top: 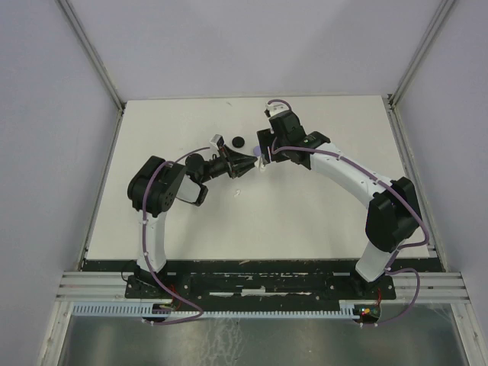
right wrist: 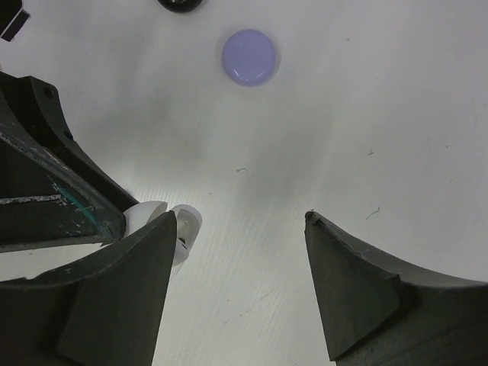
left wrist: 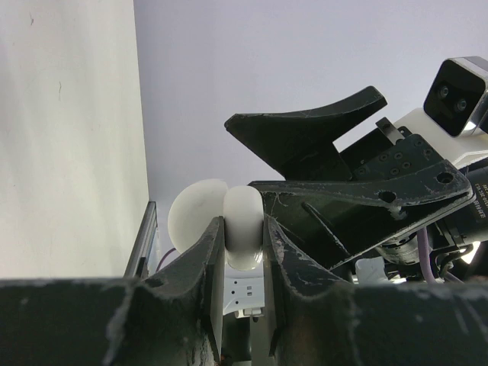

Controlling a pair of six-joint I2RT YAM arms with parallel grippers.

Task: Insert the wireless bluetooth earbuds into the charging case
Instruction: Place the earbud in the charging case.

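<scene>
My left gripper (left wrist: 244, 223) is shut on the white charging case (left wrist: 242, 202), pinching its rounded body, and the case's lid (left wrist: 194, 213) stands open to the left. From above, the case (top: 258, 162) hangs over the table's middle at the tip of the left gripper (top: 248, 163). The right gripper (right wrist: 240, 217) is open with nothing between its fingers. Its left finger (right wrist: 130, 282) is right beside the case (right wrist: 171, 221). From above, the right gripper (top: 264, 155) is just to the right of the case. No earbuds show clearly in any view.
A round lilac disc (right wrist: 248, 57) and a black disc (right wrist: 181, 3) lie on the white table beyond the right gripper. The black disc (top: 238, 141) sits behind the left gripper. A tiny pale speck (top: 236, 193) lies nearer, too small to identify.
</scene>
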